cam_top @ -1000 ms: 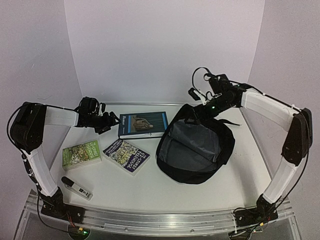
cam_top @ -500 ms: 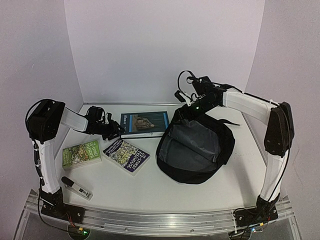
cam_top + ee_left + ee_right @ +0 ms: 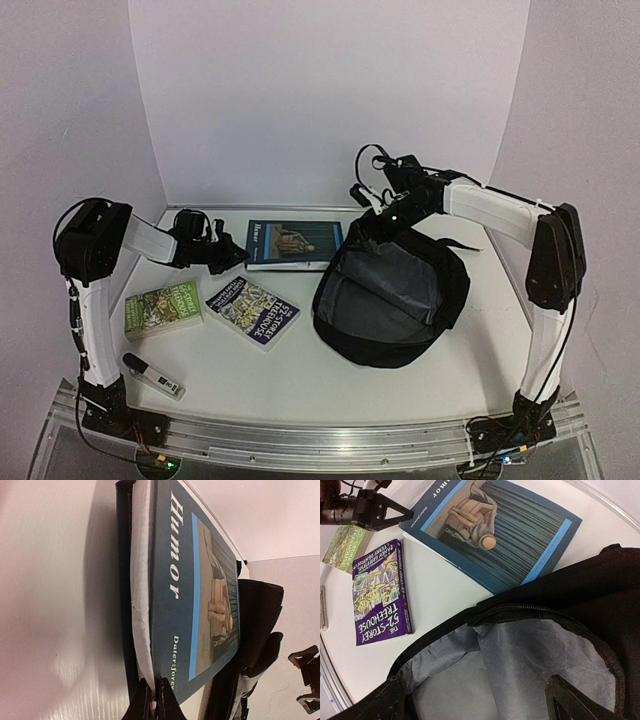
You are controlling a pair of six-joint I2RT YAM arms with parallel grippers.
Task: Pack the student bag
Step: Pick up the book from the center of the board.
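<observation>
Fingers (image 3: 230, 258) of the left gripper (image 3: 236, 259) are clenched at the left edge of the blue book (image 3: 300, 243), which lies flat at the back of the table (image 3: 320, 385). The bag (image 3: 452, 290) lies on the table's right half, mouth open, grey lining up, its rim touching the blue book's right end. The right gripper (image 3: 368, 222) hangs over the bag's far rim. A purple book (image 3: 253, 311), a green book (image 3: 162, 307) and a pen-like object (image 3: 153, 375) lie to the left.

From the left wrist, both fingers (image 3: 141, 704) pinch the blue book's (image 3: 200, 595) white page edge; the bag (image 3: 260, 615) shows beyond it.

From the right wrist, the fingers (image 3: 392, 702) are spread wide above the bag's (image 3: 600, 595) lining. The left gripper (image 3: 400, 514) meets the blue book's (image 3: 520, 525) corner, with the purple book (image 3: 377, 595) just beside it.
</observation>
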